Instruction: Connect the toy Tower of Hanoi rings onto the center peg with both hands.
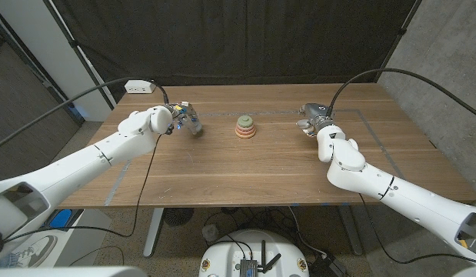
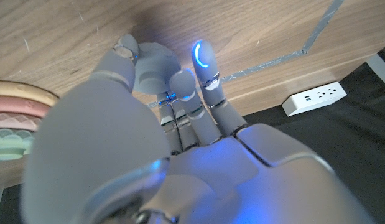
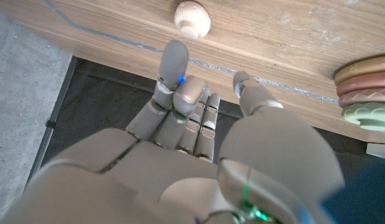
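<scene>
The ring stack (image 1: 244,127) stands at the table's middle, a green ring on top of pink and tan ones; its edge also shows in the left wrist view (image 2: 12,124) and the right wrist view (image 3: 366,87). A small cream knob-shaped piece (image 3: 192,18) sits alone on the wood just beyond my right hand's fingertips, untouched. My left hand (image 1: 184,118) hovers to the left of the stack, fingers loosely bent, holding a small rounded piece. To the right of the stack, my right hand (image 1: 311,117) is empty, its fingers (image 3: 173,62) apart from the thumb.
A white power strip (image 1: 138,87) lies at the table's back left corner, also seen in the left wrist view (image 2: 313,98). Grey tape lines (image 1: 362,115) mark the tabletop. A black curtain hangs behind the table.
</scene>
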{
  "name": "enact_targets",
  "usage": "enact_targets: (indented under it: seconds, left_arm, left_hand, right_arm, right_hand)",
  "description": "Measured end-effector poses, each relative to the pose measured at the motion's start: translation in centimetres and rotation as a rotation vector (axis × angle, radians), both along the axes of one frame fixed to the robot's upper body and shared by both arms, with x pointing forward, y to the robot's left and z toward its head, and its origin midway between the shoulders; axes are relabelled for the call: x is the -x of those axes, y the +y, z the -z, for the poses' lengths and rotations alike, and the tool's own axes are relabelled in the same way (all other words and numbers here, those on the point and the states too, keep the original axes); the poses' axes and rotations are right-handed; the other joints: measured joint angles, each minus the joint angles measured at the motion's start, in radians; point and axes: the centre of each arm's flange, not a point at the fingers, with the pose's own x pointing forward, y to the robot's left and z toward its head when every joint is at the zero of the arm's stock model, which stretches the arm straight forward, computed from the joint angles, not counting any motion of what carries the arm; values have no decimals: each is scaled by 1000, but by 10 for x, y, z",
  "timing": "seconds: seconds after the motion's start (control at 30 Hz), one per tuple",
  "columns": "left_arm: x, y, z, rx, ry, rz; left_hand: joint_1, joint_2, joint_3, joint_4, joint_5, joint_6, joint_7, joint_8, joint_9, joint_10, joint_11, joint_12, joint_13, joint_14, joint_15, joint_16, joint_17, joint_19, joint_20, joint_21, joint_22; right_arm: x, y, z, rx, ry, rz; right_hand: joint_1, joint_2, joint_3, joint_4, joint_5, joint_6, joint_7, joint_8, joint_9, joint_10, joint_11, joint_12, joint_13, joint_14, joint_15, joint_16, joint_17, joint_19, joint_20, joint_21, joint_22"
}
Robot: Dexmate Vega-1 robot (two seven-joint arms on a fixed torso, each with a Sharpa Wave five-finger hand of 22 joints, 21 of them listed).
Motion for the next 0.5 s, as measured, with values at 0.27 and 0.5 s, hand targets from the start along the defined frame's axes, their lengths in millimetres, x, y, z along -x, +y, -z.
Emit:
enact_targets:
  seconds: [0.27, 0.5]
  left_arm:
    - [13, -1, -13, -16, -16, -4]
    - [25, -1, -25, -20, -27, -5]
  left_hand:
    - [0, 0, 0, 0, 3, 4, -4, -4, 1, 7, 0, -6, 0, 0, 0, -8, 5, 0, 0, 0, 0]
    - [0, 0, 4, -4, 4, 4, -4, -7, 4, 7, 0, -8, 0, 0, 0, -11, 9, 0, 0, 0, -2]
  right_arm:
    - [2, -1, 0, -2, -5, 1]
    - [4, -1, 0, -2, -8, 1]
  right_hand:
    - [0, 0, 0, 0, 0, 0, 0, 0, 0, 0, 0, 0, 0, 0, 0, 0, 0, 0, 0, 0, 0]
    - [0, 0, 0, 0, 0, 5, -5, 4, 0, 9, -2, 0, 0, 0, 0, 0, 0, 0, 0, 0, 0]
